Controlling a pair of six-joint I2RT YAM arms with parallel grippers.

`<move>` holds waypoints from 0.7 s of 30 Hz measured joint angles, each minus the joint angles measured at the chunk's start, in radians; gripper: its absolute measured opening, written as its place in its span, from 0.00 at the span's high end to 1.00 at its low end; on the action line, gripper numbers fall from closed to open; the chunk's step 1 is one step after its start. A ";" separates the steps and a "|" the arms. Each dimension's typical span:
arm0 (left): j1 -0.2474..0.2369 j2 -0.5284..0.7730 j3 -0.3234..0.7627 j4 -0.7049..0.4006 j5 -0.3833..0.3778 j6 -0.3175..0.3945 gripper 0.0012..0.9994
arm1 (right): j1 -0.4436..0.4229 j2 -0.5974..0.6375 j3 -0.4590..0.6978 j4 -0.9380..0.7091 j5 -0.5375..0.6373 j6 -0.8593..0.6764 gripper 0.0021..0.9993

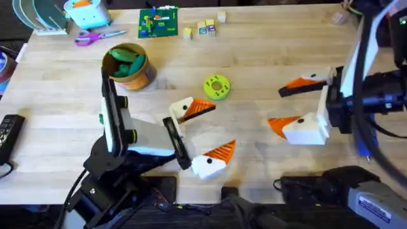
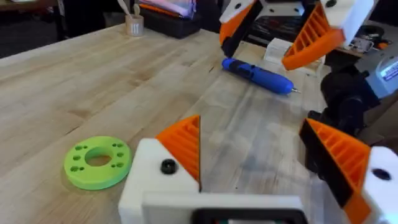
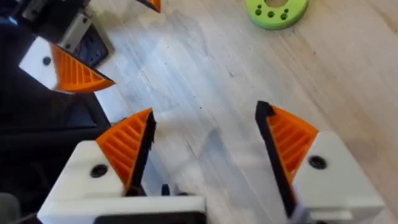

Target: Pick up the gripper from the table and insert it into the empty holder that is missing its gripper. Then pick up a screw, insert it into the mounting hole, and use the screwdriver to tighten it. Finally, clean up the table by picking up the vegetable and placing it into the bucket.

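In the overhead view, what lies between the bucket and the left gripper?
Bare wood only. In the overhead view nothing sits between the bucket and the left gripper; the green disc lies off to the side.

The overhead camera is looking down and forward across the whole wooden table [image 1: 267,57] from above the arms' bases. The left wrist camera is riding low, looking nearly level across the boards toward the far right gripper [image 2: 273,31]. The right wrist camera is looking steeply down at close range. All three views are sharing the green disc [image 1: 216,87] [image 2: 97,162] [image 3: 276,12].
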 joint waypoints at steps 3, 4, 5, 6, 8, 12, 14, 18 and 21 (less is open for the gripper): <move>0.000 0.000 0.000 0.000 -0.001 0.000 0.36 | 0.000 0.000 0.000 0.016 -0.003 -0.090 0.01; 0.000 0.000 0.000 0.000 -0.001 0.000 0.50 | 0.000 0.000 0.000 0.019 -0.003 -0.106 0.01; 0.000 0.000 0.000 0.000 -0.001 0.000 0.66 | 0.000 0.000 0.000 0.020 -0.003 -0.121 0.01; 0.000 0.000 0.000 0.000 -0.001 0.000 0.83 | 0.000 0.000 0.000 0.021 -0.004 -0.134 0.01; 0.000 0.000 0.000 0.000 -0.002 0.007 0.99 | 0.000 0.000 0.000 0.021 -0.005 -0.151 0.01; 0.000 0.000 0.000 0.000 -0.003 0.007 0.99 | 0.000 0.000 0.000 0.021 -0.006 -0.169 0.01; 0.000 0.000 0.000 0.000 -0.003 0.007 0.99 | 0.000 0.000 0.000 0.021 -0.006 -0.173 0.01; 0.000 0.000 0.000 0.000 -0.003 0.007 0.99 | 0.000 0.000 0.000 0.037 0.009 -0.146 0.01; 0.000 0.000 0.000 0.000 -0.003 0.007 0.99 | -0.011 0.003 0.000 0.073 0.091 -0.057 0.01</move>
